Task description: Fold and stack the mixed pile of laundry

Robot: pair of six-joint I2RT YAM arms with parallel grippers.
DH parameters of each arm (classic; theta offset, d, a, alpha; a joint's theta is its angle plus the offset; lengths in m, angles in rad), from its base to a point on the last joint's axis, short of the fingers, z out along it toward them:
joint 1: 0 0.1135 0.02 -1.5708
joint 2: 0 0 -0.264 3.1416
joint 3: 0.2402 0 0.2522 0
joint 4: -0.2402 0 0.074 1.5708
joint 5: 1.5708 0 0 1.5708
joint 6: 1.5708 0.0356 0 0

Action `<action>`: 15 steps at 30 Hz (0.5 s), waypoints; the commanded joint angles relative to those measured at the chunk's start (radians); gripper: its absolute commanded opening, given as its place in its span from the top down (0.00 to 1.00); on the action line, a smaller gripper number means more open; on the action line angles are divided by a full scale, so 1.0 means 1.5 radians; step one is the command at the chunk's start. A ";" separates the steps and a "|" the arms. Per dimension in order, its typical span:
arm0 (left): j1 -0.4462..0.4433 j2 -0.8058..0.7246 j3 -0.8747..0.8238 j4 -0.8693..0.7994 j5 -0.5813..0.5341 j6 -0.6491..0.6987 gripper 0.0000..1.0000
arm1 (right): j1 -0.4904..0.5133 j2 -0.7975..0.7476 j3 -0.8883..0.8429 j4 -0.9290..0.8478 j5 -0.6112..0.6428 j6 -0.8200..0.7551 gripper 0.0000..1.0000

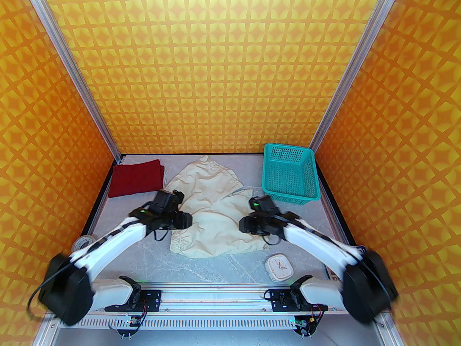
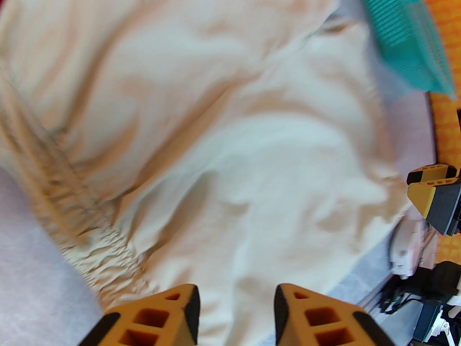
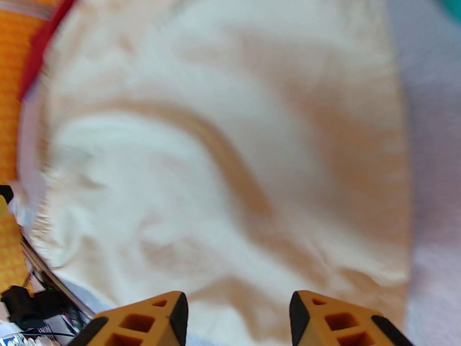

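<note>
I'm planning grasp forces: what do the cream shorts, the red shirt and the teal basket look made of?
Cream shorts: thin woven fabric, matte, going by soft creases and a gathered waistband. Red shirt: soft matte cloth, weave unclear. Teal basket: rigid moulded plastic, with perforated mesh walls.

The shorts lay spread at the middle of the table. Reckoned from them, the shirt sat at ten o'clock, in the far left corner, just beside the shorts' far end. The basket stood at two o'clock towards the back wall, near the shorts but apart from them. A clock lay at five o'clock, just off the shorts' near edge, and a tape roll at eight o'clock by the left wall, well apart. The left gripper hung over the shorts' nine o'clock edge, the right gripper over their three o'clock edge, the two facing each other across the cloth
</note>
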 commanded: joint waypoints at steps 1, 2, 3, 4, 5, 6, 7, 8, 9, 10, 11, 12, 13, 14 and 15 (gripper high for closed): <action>-0.015 0.003 -0.069 0.046 0.011 -0.049 0.65 | 0.002 0.028 -0.024 0.033 0.031 0.036 0.53; -0.016 -0.008 -0.100 0.053 0.009 -0.065 0.65 | 0.001 0.023 -0.040 0.034 0.038 0.041 0.53; -0.016 -0.023 -0.127 0.059 0.007 -0.077 0.65 | 0.001 0.018 -0.057 0.032 0.042 0.046 0.53; -0.016 -0.041 -0.152 0.059 0.004 -0.087 0.65 | 0.001 0.009 -0.073 0.026 0.045 0.048 0.54; -0.017 -0.060 -0.177 0.054 0.000 -0.096 0.65 | 0.002 0.000 -0.089 0.017 0.046 0.053 0.54; -0.016 -0.075 -0.192 0.046 -0.002 -0.100 0.64 | 0.002 -0.010 -0.102 0.009 0.044 0.057 0.54; -0.016 -0.089 -0.207 0.032 -0.005 -0.104 0.64 | 0.005 -0.023 -0.117 0.000 0.041 0.061 0.54; -0.016 -0.101 -0.219 0.015 -0.012 -0.107 0.63 | 0.009 -0.036 -0.129 -0.008 0.041 0.065 0.54; -0.016 -0.113 -0.229 0.001 -0.017 -0.110 0.62 | 0.020 -0.055 -0.141 -0.023 0.045 0.070 0.54; -0.017 -0.123 -0.234 -0.016 -0.029 -0.114 0.62 | 0.029 -0.069 -0.147 -0.038 0.048 0.074 0.54; -0.016 -0.138 -0.241 -0.033 -0.042 -0.120 0.61 | 0.039 -0.084 -0.148 -0.056 0.051 0.078 0.54; -0.016 -0.153 -0.245 -0.049 -0.050 -0.122 0.60 | 0.049 -0.099 -0.142 -0.077 0.055 0.080 0.54; -0.015 -0.182 -0.244 -0.062 -0.059 -0.122 0.59 | 0.056 -0.112 -0.135 -0.094 0.060 0.081 0.54; -0.015 -0.200 -0.236 -0.079 -0.068 -0.119 0.57 | 0.060 -0.128 -0.122 -0.112 0.066 0.081 0.53; -0.014 -0.211 -0.218 -0.098 -0.077 -0.110 0.54 | 0.061 -0.141 -0.105 -0.128 0.073 0.078 0.53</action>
